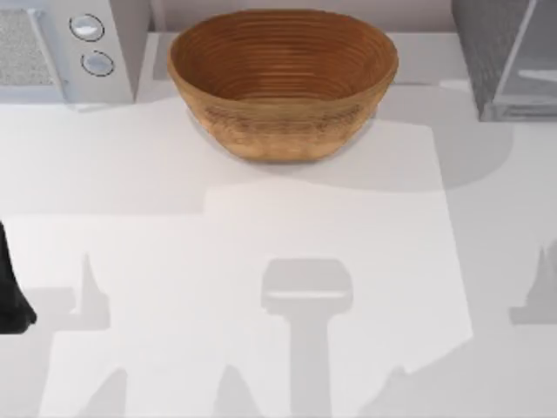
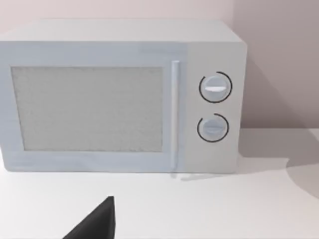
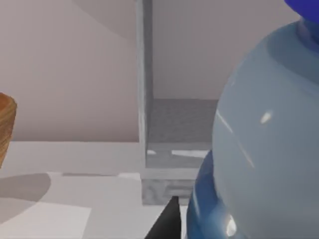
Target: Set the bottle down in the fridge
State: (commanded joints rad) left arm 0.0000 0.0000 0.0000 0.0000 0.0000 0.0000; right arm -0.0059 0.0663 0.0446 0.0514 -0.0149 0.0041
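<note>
Our right hand gripped the bottle, whose blue cap rose close before the right wrist camera, just short of the open fridge. That fridge stood at the desk's far right corner, the woven basket beside it. Our left hand waited near the white box; we could not tell its state.

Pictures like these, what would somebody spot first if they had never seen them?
Probably the big brown woven basket at the back middle of the table, between the white microwave in the back left corner and the grey fridge in the back right corner. Next, in the right wrist view, the light-blue bottle with its blue cap looms very close, with the open fridge ahead of it.
</note>
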